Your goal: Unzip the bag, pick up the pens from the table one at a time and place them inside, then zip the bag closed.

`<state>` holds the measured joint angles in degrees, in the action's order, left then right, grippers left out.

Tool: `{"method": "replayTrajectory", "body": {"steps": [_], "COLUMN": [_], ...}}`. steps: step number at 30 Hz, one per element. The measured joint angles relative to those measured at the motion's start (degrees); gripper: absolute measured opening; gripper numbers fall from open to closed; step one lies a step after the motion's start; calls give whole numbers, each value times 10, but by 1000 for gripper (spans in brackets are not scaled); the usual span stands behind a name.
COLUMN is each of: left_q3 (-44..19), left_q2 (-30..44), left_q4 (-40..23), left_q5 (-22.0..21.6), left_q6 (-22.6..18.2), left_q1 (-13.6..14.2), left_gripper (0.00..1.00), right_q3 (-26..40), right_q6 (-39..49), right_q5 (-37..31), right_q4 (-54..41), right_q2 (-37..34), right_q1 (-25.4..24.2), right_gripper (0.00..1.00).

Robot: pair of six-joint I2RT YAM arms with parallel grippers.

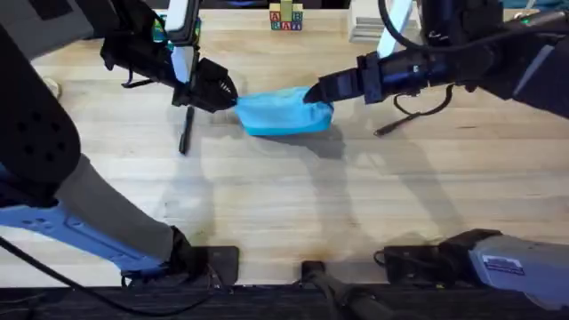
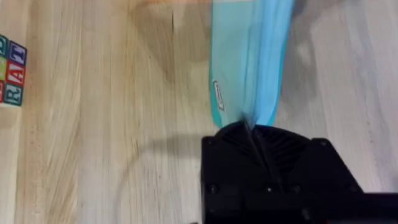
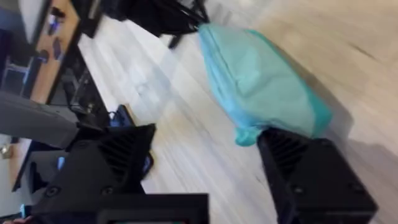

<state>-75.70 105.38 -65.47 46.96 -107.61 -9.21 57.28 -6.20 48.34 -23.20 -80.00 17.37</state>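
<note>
Overhead: left pincer (image 1: 228, 96) clamps one end of the bag (image 1: 283, 112); right pincer (image 1: 313, 92) gapes at the other. Pens (image 1: 186, 131) remain on the bench (image 1: 356, 196); loading and zipping pending.

Bright even light on the table (image 1: 293, 196), soft arm shadows falling just in front of the bag (image 1: 284, 112), motion blur smearing the bag in both wrist views, near arms dark and unfocused.

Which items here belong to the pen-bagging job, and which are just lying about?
Job: bag, held at one end by the left hand; black pen; second pen.
Lying about: letter blocks.
</note>
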Motion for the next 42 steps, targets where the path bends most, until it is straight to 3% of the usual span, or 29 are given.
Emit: {"method": "replayTrajectory", "body": {"steps": [1,2,3,7,18,34,42], "left_q3": [0,0,0,0,0,0,0], "left_q2": [0,0,0,0,0,0,0], "left_q4": [-1,-6,-6,-5,-5,-5,-6], "left_q5": [3,18,26,37,38,38,38], "left_q6": [0,0,0,0,0,0,0], "left_q1": [0,1,3,10,10,10,10], "left_gripper": [42,42,41,41,41,42,41], "right_q3": [0,1,1,4,13,13,13], "right_q6": [0,1,1,2,2,2,-26], "right_q5": [-8,-41,-50,-99,-194,-314,-355], "right_q4": [-6,-40,-51,-78,-106,-264,-280], "right_q2": [0,0,0,14,148,154,135], "right_q1": [0,0,0,-3,-5,-6,-16], "right_gripper": [621,971,990,996,997,997,997]}}
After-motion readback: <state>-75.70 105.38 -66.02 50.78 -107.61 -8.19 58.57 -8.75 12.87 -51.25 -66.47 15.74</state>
